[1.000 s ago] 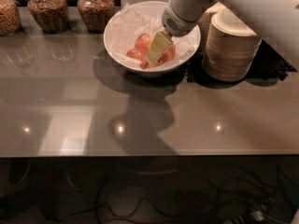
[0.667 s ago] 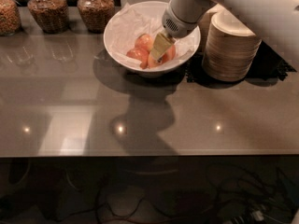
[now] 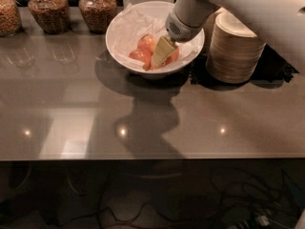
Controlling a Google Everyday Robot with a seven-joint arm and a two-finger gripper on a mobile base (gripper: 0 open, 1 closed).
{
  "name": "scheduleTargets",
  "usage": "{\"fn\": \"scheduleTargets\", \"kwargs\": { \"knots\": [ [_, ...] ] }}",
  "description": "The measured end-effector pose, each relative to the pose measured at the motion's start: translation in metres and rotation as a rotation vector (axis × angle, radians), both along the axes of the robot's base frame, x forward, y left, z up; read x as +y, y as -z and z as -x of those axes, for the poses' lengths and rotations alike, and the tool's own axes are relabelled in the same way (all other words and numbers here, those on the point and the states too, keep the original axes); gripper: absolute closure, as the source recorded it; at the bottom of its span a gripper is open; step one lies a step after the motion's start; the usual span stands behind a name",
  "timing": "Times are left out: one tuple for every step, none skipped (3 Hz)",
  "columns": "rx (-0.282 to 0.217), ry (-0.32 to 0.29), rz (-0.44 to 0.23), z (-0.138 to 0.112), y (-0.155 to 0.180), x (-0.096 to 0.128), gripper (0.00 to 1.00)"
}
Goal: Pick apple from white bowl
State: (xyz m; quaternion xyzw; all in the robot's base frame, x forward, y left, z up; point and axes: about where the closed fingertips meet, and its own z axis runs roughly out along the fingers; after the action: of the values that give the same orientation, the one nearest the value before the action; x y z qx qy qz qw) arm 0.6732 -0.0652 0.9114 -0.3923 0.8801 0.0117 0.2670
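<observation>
The white bowl [image 3: 119, 32] stands at the back centre of the grey table, lined with crumpled white paper [image 3: 133, 25]. Several reddish apples lie in it, one at the middle [image 3: 147, 43] and one nearer the front [image 3: 139, 56]. My gripper [image 3: 161, 54] reaches down into the bowl from the upper right on its white arm [image 3: 248, 8]. Its tip sits among the apples, against the one on the right [image 3: 174, 55]. Part of that apple is hidden behind the gripper.
A stack of beige disposable bowls [image 3: 236, 49] stands just right of the white bowl on a dark mat [image 3: 281, 73]. Three glass jars with brown contents [image 3: 46, 11] line the back left. The table's front edge [image 3: 143, 157] runs across, with cables on the floor below.
The gripper has stayed down in the bowl among the apples, shifting only slightly. The bowl and apples have not visibly moved.
</observation>
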Motion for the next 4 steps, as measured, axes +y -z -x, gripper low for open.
{"fn": "scheduleTargets", "kwargs": {
  "knots": [
    [0.028,0.004,-0.016,0.003,0.01,0.003,0.3],
    [0.044,0.007,-0.036,-0.001,0.021,0.008,0.31],
    [0.051,0.015,-0.058,-0.009,0.031,0.013,0.31],
    [0.064,0.023,-0.073,-0.015,0.042,0.017,0.31]
  ]
}}
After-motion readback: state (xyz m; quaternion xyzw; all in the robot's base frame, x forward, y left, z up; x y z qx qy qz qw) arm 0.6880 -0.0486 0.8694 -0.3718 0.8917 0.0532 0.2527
